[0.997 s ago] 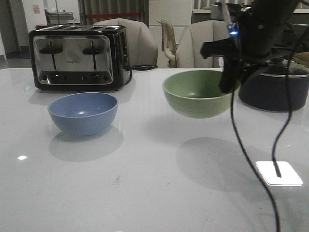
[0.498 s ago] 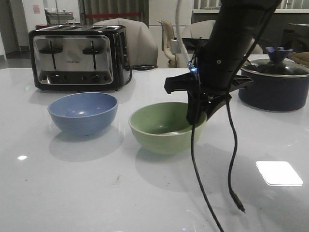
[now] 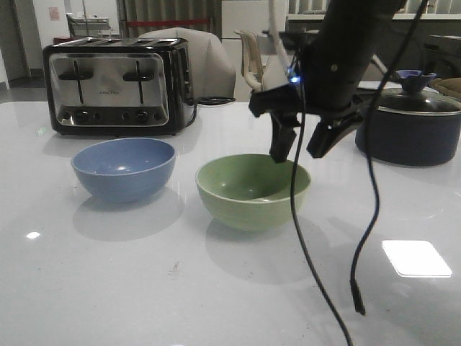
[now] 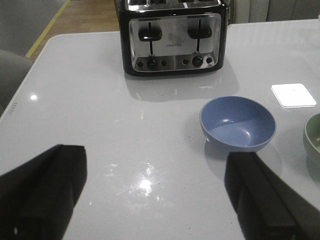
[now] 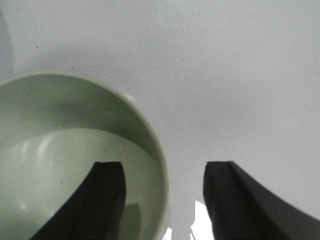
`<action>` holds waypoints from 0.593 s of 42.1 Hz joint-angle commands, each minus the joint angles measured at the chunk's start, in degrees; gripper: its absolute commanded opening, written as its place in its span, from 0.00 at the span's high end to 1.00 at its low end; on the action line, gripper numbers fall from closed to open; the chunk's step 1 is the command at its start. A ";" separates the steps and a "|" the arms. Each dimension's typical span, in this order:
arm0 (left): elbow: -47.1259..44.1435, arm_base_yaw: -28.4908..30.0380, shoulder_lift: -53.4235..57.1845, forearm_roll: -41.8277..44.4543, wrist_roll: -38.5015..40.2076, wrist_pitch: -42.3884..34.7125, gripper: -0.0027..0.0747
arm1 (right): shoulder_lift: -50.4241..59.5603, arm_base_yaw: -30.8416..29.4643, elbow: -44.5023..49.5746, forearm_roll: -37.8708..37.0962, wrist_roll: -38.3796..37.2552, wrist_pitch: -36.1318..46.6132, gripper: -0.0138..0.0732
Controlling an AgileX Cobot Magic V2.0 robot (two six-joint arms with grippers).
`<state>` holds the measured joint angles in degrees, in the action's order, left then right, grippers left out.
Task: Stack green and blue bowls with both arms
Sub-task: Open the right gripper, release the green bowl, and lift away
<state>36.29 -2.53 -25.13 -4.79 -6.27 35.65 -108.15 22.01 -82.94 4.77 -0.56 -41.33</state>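
The pale green bowl (image 3: 252, 189) rests upright on the white table, just right of the dusty blue bowl (image 3: 124, 167); the two stand apart. My right gripper (image 3: 301, 148) hovers open just above the green bowl's right rim, one finger over the inside and one outside, touching nothing. In the right wrist view the green bowl (image 5: 75, 150) fills the left side with my open right gripper (image 5: 162, 172) straddling its rim. The left wrist view shows the blue bowl (image 4: 238, 123) ahead, close to the right finger of my open, empty left gripper (image 4: 156, 172), and a sliver of green bowl (image 4: 314, 137).
A black and silver toaster (image 3: 115, 85) stands behind the blue bowl. A dark navy lidded pot (image 3: 410, 122) sits at the back right. Cables (image 3: 364, 238) dangle from the right arm over the table's right front. Chairs stand beyond the far edge.
The right gripper carried the green bowl leftward and down, set it on the table beside the blue bowl, then opened and lifted slightly above its rim.
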 commanded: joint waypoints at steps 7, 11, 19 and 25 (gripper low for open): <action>1.69 -0.04 -0.76 -0.72 0.17 -4.67 0.17 | 17.87 1.28 5.04 -5.79 0.56 0.64 0.30; 1.69 -0.04 -0.76 -0.72 0.17 -4.67 0.17 | 25.10 1.42 10.01 -6.62 0.56 0.52 0.30; 1.69 -0.04 -0.76 -0.72 0.17 -4.57 0.17 | 39.26 1.42 21.91 -7.17 0.56 1.11 0.30; 1.69 -0.43 -0.81 -0.82 0.17 -4.57 0.17 | 48.52 1.42 30.87 -7.17 0.56 2.27 0.30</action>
<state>36.29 -2.53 -25.13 -4.79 -6.27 35.65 -65.55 23.47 -54.74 -1.66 -0.56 -42.90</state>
